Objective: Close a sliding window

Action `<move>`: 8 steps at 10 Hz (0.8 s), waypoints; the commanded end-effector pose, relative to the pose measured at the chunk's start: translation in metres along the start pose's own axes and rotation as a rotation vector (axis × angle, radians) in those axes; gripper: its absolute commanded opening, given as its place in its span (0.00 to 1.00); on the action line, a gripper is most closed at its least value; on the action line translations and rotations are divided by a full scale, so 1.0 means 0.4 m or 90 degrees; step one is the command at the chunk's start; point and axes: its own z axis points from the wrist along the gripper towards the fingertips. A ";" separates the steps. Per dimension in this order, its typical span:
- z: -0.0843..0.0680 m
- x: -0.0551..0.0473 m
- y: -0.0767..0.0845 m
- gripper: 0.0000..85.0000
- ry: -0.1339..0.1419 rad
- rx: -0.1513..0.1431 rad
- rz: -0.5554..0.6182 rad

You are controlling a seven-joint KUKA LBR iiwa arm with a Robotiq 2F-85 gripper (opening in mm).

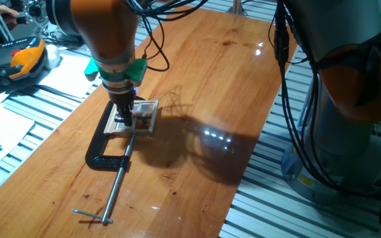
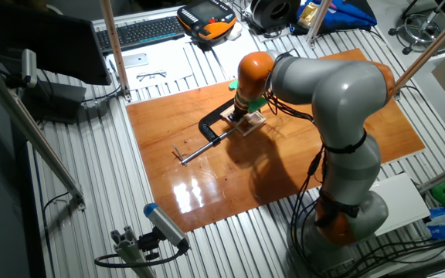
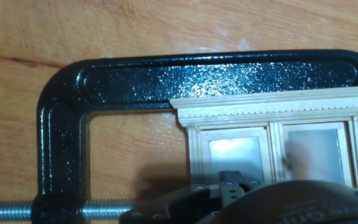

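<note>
The sliding window [image 3: 277, 104] is a small pale-wood frame with two clear panes, lying flat on the wooden table inside the jaws of a black C-clamp [image 3: 104, 87]. In one fixed view the window [image 1: 145, 114] lies under my gripper [image 1: 126, 114], which points straight down at its left part. In the other fixed view the window [image 2: 252, 122] sits just below my gripper [image 2: 242, 114]. In the hand view my gripper [image 3: 233, 184] shows as one dark block low over the left pane, fingers together. The sash position is hidden.
The C-clamp [image 1: 103, 153] has a long steel screw [image 1: 116, 185] running toward the table's front edge. A wooden tabletop [image 1: 217, 79] extends to the right. An orange-black pendant [image 1: 18, 61] and papers lie off the table at the left.
</note>
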 end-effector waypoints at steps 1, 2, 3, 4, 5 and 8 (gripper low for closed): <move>0.003 0.000 0.000 0.00 -0.003 -0.002 -0.001; 0.003 0.000 0.000 0.00 0.000 -0.003 -0.001; 0.003 0.002 0.000 0.00 0.003 -0.002 -0.003; 0.004 0.003 -0.001 0.00 0.005 -0.003 -0.003; 0.004 0.004 -0.002 0.00 0.007 -0.004 -0.003; 0.004 0.008 -0.002 0.00 0.011 -0.005 -0.003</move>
